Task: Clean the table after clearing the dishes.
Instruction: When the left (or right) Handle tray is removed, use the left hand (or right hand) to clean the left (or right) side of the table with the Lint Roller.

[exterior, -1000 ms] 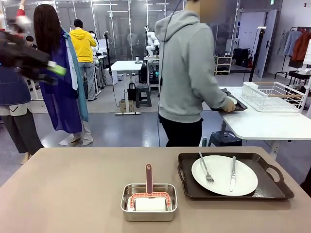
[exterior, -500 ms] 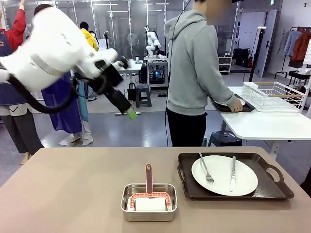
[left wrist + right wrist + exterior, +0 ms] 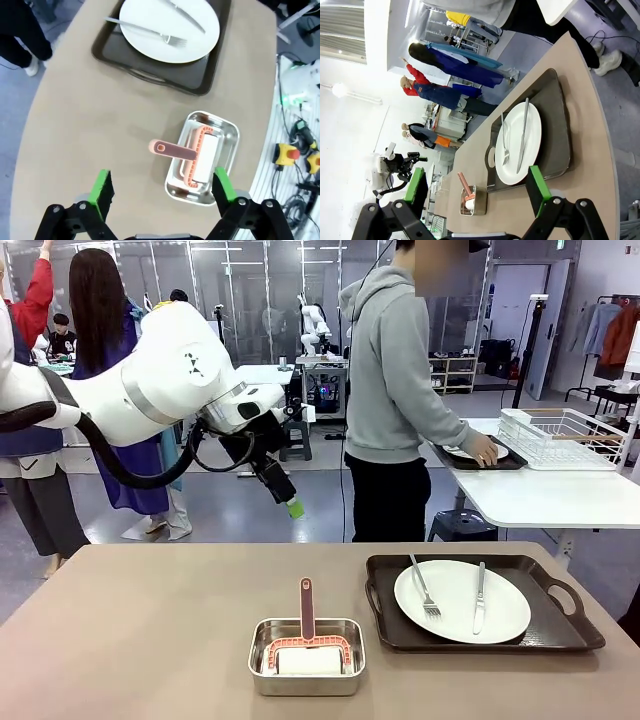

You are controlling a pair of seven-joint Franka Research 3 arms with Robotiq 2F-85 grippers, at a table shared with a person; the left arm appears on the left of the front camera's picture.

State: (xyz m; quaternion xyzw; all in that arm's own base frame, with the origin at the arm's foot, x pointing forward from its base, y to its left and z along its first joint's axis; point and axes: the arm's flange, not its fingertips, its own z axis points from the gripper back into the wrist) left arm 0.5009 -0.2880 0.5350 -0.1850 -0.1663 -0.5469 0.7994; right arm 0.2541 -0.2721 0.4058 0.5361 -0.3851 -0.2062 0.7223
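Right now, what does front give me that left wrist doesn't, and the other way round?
Front adds: the person at the white side table, their hand on a second tray beside the wire rack; also the left arm's hand, seen side-on.
Left wrist adds: that hand's green pads spread wide, and yellow button boxes on a white ribbed surface.
Both: the beige table, the steel pan holding a pink-handled tool, and the dark tray with plate, fork and knife.
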